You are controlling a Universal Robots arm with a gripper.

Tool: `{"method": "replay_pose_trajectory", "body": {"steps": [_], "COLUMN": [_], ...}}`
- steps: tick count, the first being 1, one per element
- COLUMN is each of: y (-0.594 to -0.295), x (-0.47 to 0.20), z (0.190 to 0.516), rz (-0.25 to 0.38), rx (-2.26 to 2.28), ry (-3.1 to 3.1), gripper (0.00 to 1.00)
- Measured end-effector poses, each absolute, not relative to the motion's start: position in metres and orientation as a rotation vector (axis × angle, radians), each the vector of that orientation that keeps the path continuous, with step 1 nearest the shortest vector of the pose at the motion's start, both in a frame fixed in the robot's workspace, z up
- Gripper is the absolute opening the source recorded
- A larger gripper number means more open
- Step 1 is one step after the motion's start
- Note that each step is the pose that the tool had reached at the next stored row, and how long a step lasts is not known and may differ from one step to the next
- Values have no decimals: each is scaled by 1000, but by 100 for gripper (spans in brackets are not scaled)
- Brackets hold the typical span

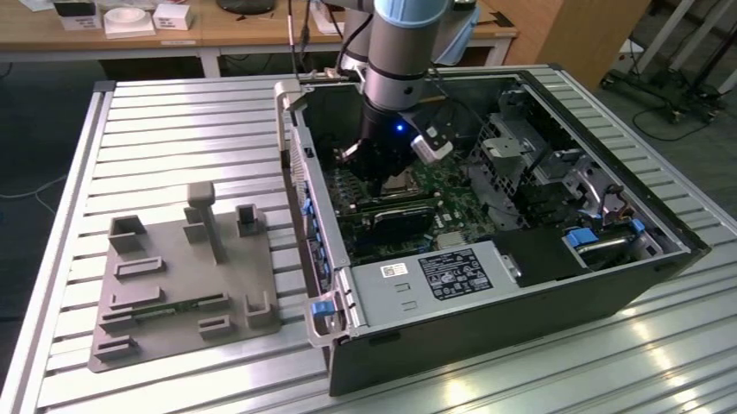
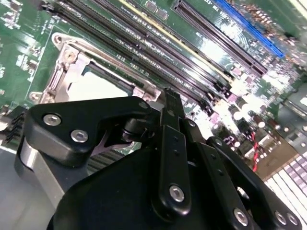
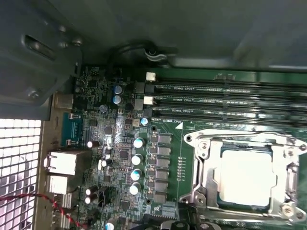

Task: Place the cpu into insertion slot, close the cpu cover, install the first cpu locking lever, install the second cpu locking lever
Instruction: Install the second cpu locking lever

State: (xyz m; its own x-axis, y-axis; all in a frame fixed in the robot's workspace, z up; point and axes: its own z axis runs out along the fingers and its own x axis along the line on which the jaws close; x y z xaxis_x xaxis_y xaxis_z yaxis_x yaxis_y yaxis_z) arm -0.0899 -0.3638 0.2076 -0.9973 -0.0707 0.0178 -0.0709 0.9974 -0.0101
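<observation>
CPU seated, cover down; lever state not determinable.
The cpu [image 3: 248, 176] is seen in the slot [image 3: 204, 165], framed by the cover [image 3: 286, 172], just below the gripper [image 2: 169, 103], which is shut.

The cpu [image 3: 248, 177], a pale silvery square, lies flat in the insertion slot [image 3: 206, 165] on the green board, and the silver cpu cover [image 3: 283, 177] is closed around it.
</observation>
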Motion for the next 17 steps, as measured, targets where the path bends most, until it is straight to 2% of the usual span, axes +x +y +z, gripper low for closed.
{"method": "replay_pose_trajectory", "body": {"steps": [9,17], "y": [-361,-361], "x": [-90,-90], "z": [232,234], "rz": [17,17], "rx": [111,111], "ry": [-3126,-3128], "gripper": [10,10]}}
